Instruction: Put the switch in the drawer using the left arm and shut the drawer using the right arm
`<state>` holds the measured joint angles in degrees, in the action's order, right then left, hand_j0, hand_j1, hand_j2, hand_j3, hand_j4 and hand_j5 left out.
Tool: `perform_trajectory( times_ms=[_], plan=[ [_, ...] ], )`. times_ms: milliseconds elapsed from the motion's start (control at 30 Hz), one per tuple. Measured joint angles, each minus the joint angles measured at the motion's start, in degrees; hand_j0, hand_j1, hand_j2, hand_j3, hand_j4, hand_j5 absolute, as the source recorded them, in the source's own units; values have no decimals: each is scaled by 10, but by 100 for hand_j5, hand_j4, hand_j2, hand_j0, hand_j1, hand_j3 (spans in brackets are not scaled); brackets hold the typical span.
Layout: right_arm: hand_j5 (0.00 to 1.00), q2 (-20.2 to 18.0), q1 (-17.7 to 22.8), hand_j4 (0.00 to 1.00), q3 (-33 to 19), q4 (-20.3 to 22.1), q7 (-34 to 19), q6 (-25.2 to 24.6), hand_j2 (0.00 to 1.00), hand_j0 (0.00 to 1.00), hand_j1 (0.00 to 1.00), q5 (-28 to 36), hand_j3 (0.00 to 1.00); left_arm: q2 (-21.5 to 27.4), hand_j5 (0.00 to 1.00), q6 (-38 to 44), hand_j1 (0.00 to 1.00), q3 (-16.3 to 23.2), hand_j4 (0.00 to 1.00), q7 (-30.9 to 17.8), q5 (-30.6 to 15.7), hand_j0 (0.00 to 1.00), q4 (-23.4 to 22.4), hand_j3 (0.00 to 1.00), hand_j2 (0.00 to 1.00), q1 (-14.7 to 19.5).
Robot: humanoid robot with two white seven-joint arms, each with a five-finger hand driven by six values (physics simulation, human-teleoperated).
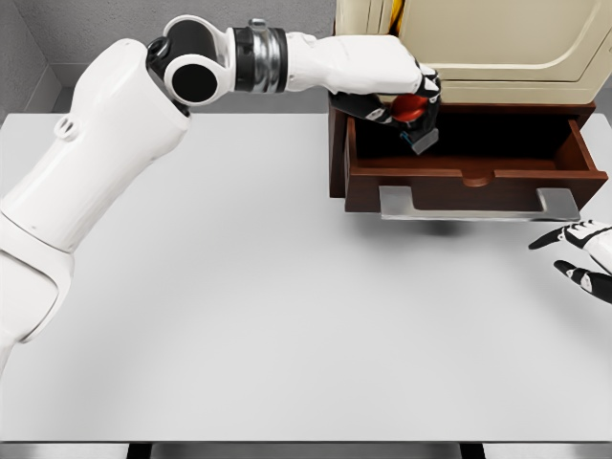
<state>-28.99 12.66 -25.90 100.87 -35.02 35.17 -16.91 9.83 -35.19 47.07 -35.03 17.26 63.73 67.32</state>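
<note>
Switch (pixel 413 107) held in left hand (pixel 406 91) above the open drawer (pixel 469 177) — unreleased; right hand (pixel 580 251), fingers spread, waits near drawer's front — closing remains.

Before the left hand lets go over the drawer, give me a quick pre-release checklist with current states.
1. Drawer pulled open: ok.
2. Switch held in left hand: ok.
3. Switch above the drawer cavity, not the table: ok.
4. Switch clear of the drawer's back and floor: cannot tell.
5. Right hand outside the drawer, open, near the handle: ok.
6. Drawer interior free where the switch lands: ok.
</note>
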Motion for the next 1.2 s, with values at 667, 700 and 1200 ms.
perform_trajectory(
  times_ms=[667,700,1200],
  plan=[
    [60,-12,1,60,-1,0,0,0,60,60,60,0,60,-1,78,0,78,-2,78,0,-1,78,-2,78,78,2],
    [60,-12,1,60,-1,0,0,0,60,60,60,0,60,-1,79,0,79,-2,79,0,-1,79,-1,79,79,2],
    [60,-27,-8,60,2,0,0,1,60,60,60,20,60,29,100,0,100,-3,100,0,-58,100,128,100,100,-2]
  ],
)
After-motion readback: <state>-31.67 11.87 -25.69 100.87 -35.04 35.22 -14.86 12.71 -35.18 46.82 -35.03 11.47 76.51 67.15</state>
